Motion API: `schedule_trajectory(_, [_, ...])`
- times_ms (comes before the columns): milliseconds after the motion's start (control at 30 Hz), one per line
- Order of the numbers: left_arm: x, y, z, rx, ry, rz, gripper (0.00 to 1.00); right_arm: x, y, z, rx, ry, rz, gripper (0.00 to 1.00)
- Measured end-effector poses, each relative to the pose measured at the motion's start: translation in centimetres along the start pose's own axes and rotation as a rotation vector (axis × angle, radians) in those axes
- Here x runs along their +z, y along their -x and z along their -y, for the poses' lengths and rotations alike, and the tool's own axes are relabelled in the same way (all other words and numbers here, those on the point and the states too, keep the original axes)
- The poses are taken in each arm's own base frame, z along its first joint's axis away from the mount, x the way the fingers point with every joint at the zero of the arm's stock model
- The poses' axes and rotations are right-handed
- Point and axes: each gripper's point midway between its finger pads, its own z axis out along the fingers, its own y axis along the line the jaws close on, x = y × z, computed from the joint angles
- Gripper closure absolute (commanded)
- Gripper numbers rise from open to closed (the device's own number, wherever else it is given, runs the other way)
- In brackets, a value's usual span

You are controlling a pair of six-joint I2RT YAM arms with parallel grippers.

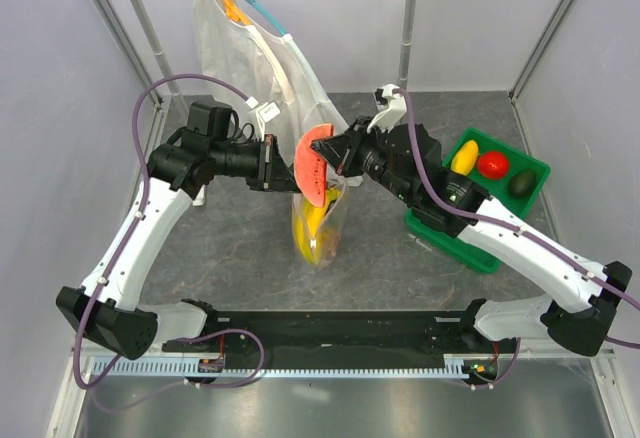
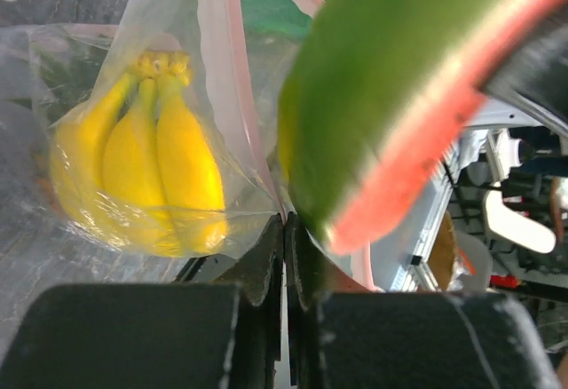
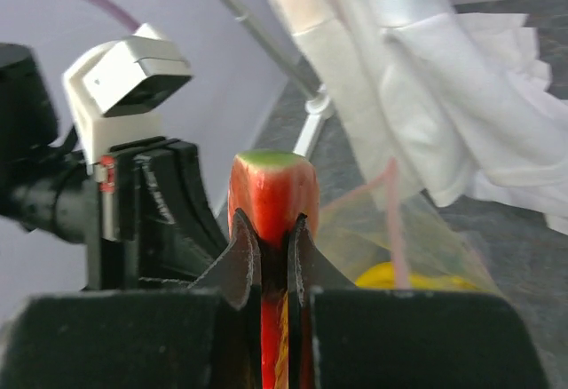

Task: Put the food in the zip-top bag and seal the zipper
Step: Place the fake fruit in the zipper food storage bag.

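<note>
Red watermelon slice (image 1: 312,163) is pinched in the right gripper (image 1: 335,153), rind facing left; the wrist view shows both jaws clamped on its flesh. Right arm runs on a diagonal from its base up toward centre, wrist pointing left. Left arm is elbow-high, wrist level and pointing right, so the two grippers face each other above the surface with the slice between them.

Left gripper (image 1: 275,165): jaws pressed nearly together on the film of the zip-top bag (image 1: 322,220) at its mouth edge. The bag hangs down from there. The pinkish zipper (image 2: 232,78) runs down to the fingertips in the left wrist view.

The slice sits at the bag's mouth. I can't tell whether its lower tip is inside yet.

Counts:
- 2 arms, 1 bag, 1 slice
- 1 banana bunch (image 1: 312,230), inside the bag at the bottom, three bananas visible
- 1 green tray (image 1: 535,173) on the right, holding 3 pieces: yellow piece (image 1: 463,155), red round piece (image 1: 492,164), dark green piece (image 1: 520,183)
- 2 white garments (image 1: 250,48) on the back rail, hanging from an orange and a blue hanger (image 1: 232,0)
</note>
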Motion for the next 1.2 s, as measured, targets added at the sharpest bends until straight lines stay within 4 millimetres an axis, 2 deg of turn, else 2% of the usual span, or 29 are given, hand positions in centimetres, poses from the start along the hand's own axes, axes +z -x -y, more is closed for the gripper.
schedule_trajectory(133, [0.0,0.0,-0.2,-0.039,0.0,0.013,0.98,0.5,-0.4,2.5,-0.031,-0.125,0.023,1.0])
schedule_trajectory(300, [-0.2,0.4,0.3,-0.043,-0.01,0.043,0.98,0.5,-2.1,4.8,-0.085,-0.235,-0.017,1.0])
schedule_trajectory(500, [-0.4,0.7,0.8,-0.047,-0.02,0.069,0.97,0.0,-4.9,4.9,-0.101,-0.237,-0.103,1.0])
schedule_trajectory(800, [-0.5,0.5,0.8,-0.049,-0.02,0.075,0.98,-1.2,-9.3,2.8,-0.026,-0.11,-0.311,1.0])
schedule_trajectory(867, [-0.5,0.3,0.8,-0.051,-0.02,0.073,0.98,-1.4,-10.2,2.4,-0.011,-0.081,-0.35,0.9])
schedule_trajectory(900, [-0.5,0.2,0.8,-0.053,-0.02,0.071,0.98,-1.4,-10.5,2.1,-0.003,-0.066,-0.369,0.79])
schedule_trajectory(1000, [-0.5,0.2,0.8,-0.052,-0.022,0.071,0.98,-1.3,-11.6,1.6,0.019,-0.031,-0.413,0.56])
schedule_trajectory(1100, [-0.6,0.2,0.9,-0.05,-0.023,0.072,0.98,-1.3,-12.8,1.2,0.024,0.013,-0.472,0.44])
schedule_trajectory(1167, [-0.7,0.2,0.9,-0.048,-0.024,0.074,0.98,-1.3,-13.0,1.4,0.019,0.036,-0.499,0.39])
schedule_trajectory(1200, [-0.8,0.2,1.0,-0.046,-0.024,0.077,0.98,-1.3,-12.9,1.5,0.017,0.044,-0.507,0.33])
